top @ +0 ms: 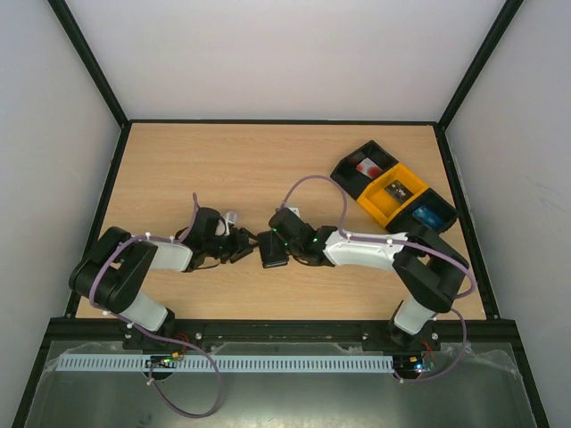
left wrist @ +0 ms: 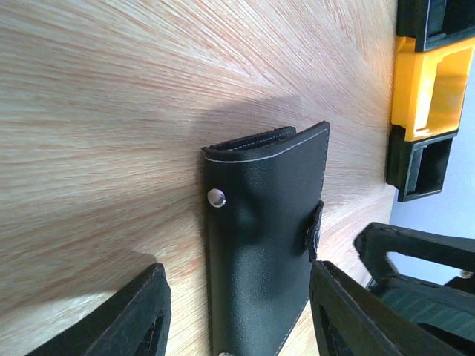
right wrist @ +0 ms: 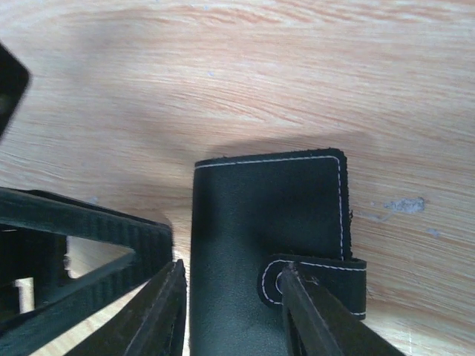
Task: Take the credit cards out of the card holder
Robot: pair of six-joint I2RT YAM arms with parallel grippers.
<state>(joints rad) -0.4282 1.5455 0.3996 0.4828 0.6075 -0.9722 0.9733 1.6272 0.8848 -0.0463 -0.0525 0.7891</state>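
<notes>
**Lying folded shut on the table, the card holder has one gripper at each side**

The card holder [left wrist: 260,245] rests flat on the wooden table [top: 223,169], in the near half, between the two arms. It is closed, and only its black outside with pale stitching shows. A small metal stud [left wrist: 216,197] sits near one long edge. A short strap [right wrist: 319,273] comes around the opposite edge and lies on the face. It is not possible to tell whether the strap is fastened.

The left gripper [left wrist: 236,268] reaches in from the left side with its jaws wide, one on each side of the holder. The finger [left wrist: 130,319] on the stud side stands apart from the holder, with bare wood between them. The other finger [left wrist: 349,311] is just beside the strap edge; whether it touches cannot be told.

The right gripper [right wrist: 231,268] comes from the right side. Its jaws are partly open, at a gap narrower than the holder. One finger [right wrist: 159,311] is at the holder's long edge, and the other finger [right wrist: 319,319] is over the rounded end of the strap and hides part of it. Whether it presses there is not clear.

At the far right of the table, well apart from the holder, three open bins stand in a row: a black bin [top: 343,171], a yellow bin [top: 375,208] and a second black bin [top: 449,217]. Each holds something small that cannot be identified.
</notes>
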